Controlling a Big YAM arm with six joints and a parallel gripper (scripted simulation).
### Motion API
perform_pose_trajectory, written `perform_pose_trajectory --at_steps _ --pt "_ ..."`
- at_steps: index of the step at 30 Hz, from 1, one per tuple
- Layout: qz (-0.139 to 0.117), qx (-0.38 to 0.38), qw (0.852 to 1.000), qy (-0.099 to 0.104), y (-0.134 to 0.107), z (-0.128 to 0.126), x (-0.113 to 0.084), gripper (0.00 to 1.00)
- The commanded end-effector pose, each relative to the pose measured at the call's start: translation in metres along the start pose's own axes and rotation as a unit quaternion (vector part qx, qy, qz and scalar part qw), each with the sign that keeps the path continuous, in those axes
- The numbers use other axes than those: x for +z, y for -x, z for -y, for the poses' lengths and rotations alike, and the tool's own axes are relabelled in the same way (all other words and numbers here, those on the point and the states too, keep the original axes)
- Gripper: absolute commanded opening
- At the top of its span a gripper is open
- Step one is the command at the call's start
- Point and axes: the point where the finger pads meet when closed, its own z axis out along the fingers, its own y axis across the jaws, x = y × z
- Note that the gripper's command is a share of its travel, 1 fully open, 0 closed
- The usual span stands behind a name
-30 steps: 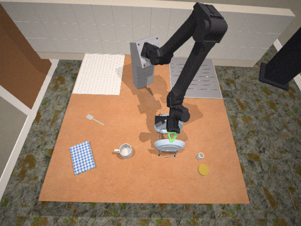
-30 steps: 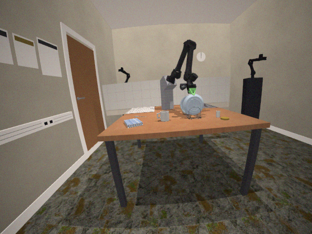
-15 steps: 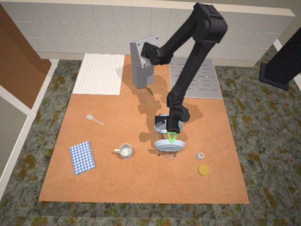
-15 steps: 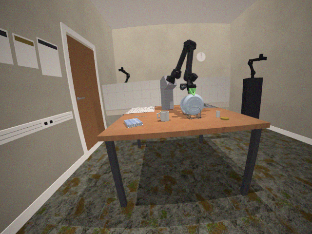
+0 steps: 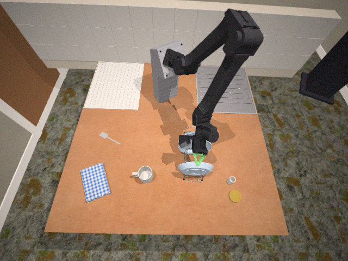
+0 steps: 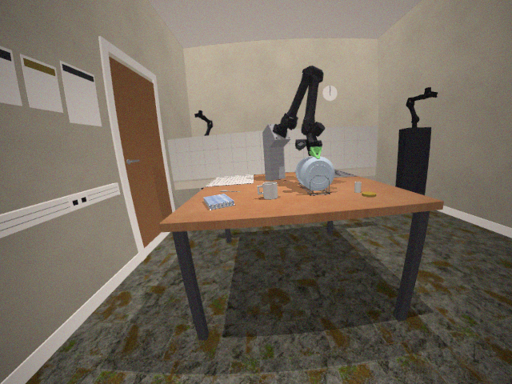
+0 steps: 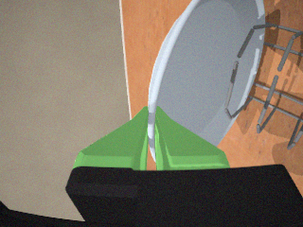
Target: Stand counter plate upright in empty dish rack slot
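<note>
My gripper (image 5: 199,161) (image 6: 316,154) (image 7: 151,113), with green fingers, is shut on the top rim of a pale grey plate (image 5: 195,168) (image 6: 314,174) (image 7: 208,70). The plate stands on edge at the near end of the wire dish rack (image 5: 193,180) (image 6: 321,192) (image 7: 278,91), leaning a little. I cannot tell if its lower edge sits between the rails. Another grey plate (image 5: 209,144) stands further back in the rack, mostly hidden by my wrist. The rack stands on the wooden counter (image 5: 157,213).
A white mug (image 5: 145,174) stands left of the rack, a small cup (image 5: 230,180) and a yellow disc (image 5: 235,196) to its right. A blue checked cloth (image 5: 94,181) and a spatula (image 5: 109,137) lie far left. A grey block (image 5: 164,75) and two mats are at the back.
</note>
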Motion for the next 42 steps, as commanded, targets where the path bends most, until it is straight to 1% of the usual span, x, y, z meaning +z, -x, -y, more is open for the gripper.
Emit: perform_pose_trajectory --at_steps 1,4,8,42 --pt "-0.014 0.001 1.000 0.024 -0.0127 -0.0113 0.0093 0.00" --pt "-0.010 0.002 1.000 0.026 -0.0092 -0.0104 0.0120 0.00" --pt "-0.011 0.001 1.000 0.025 -0.0105 -0.0080 0.0134 0.00" --pt "-0.012 0.002 1.000 0.026 -0.0105 -0.0087 0.0133 0.00"
